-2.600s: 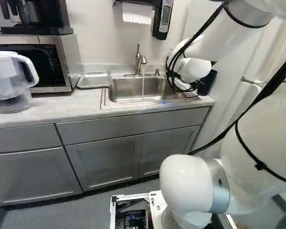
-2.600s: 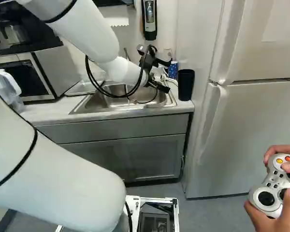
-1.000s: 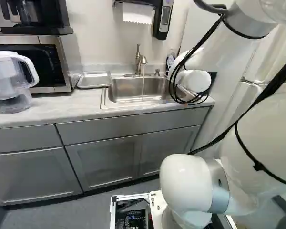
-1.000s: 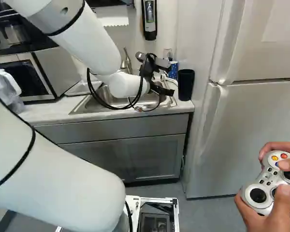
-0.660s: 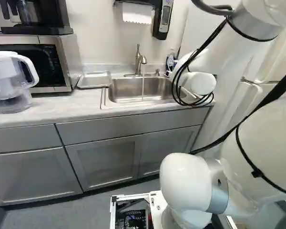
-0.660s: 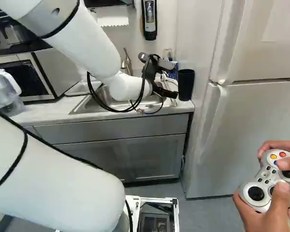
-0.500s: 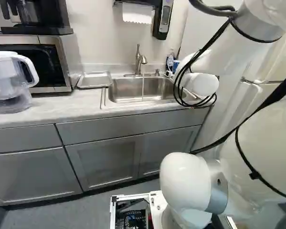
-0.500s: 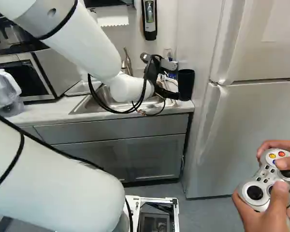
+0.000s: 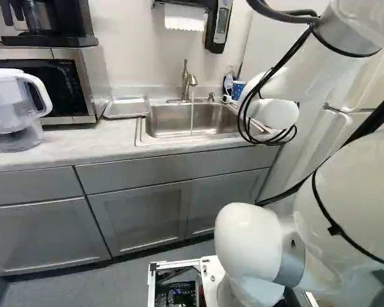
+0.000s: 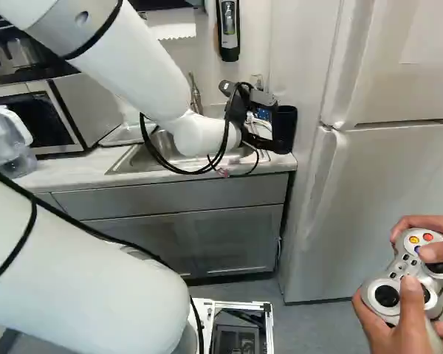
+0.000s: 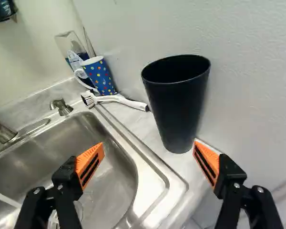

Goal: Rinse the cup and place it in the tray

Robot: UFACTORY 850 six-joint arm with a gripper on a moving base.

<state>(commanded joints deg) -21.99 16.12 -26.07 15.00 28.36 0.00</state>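
Two risks: knocking black cup [image 11: 177,105], upright on counter [image 9: 83,144] beside sink [image 11: 148,193], into wall [image 11: 248,86] by driving wide-spread, empty gripper [image 11: 148,142] in off-centre; squeezing too low on narrowing taper, then losing hold while lifting.

Kitchen or kitchenette; home or workplace, cannot tell. Steel sink [image 9: 160,120] set into pale table [image 9: 70,150], metal faucet [image 9: 185,80] above, thin stream of water [image 9: 192,118] running. Grey cabinets [image 9: 141,211] underneath. Tall refrigerator [image 10: 384,192] near sink. Microwave [image 9: 57,82] on table, coffee maker [image 9: 77,16] on top of it, clear water pitcher [image 9: 9,105] in front. Paper towel [image 9: 184,18] hanging at wall. White dish brush [image 11: 119,99] beside sink.
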